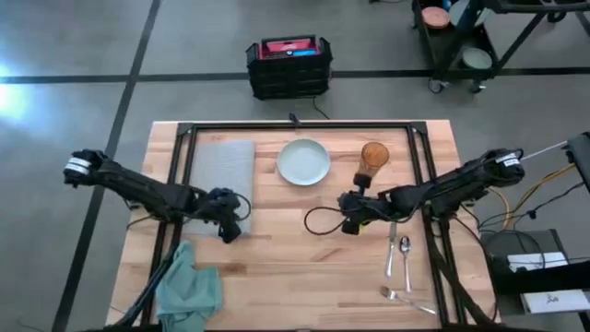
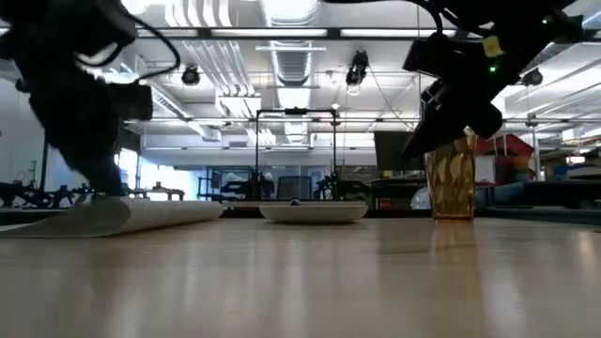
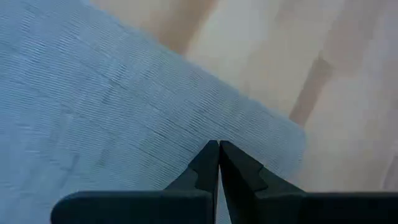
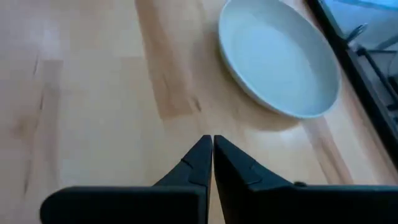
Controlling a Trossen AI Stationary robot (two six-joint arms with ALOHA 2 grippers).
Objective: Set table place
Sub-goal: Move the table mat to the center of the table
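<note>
Mat (image 1: pixel 219 164) lies by the table (image 1: pixel 277 277) edge, left gripper (image 3: pixel 218 155) closed over its corner, probably to drag it; right gripper (image 4: pixel 212 149) closed, empty, near plate (image 4: pixel 277 59).

Mat (image 3: pixel 112 106) cut off by frame edges in left wrist view. Napkin (image 1: pixel 189 293) runs off desk (image 1: pixel 277 267) edge, partly under left arm. Cutlery (image 1: pixel 398 263) too small to tell types. Low view: glass (image 2: pixel 453 178) partly behind right arm.

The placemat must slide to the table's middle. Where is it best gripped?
Probably at the placemat's near corner, which the low view shows curling off the table. Come in low from the bare wood side, where the left gripper hovers, fingers shut.
</note>
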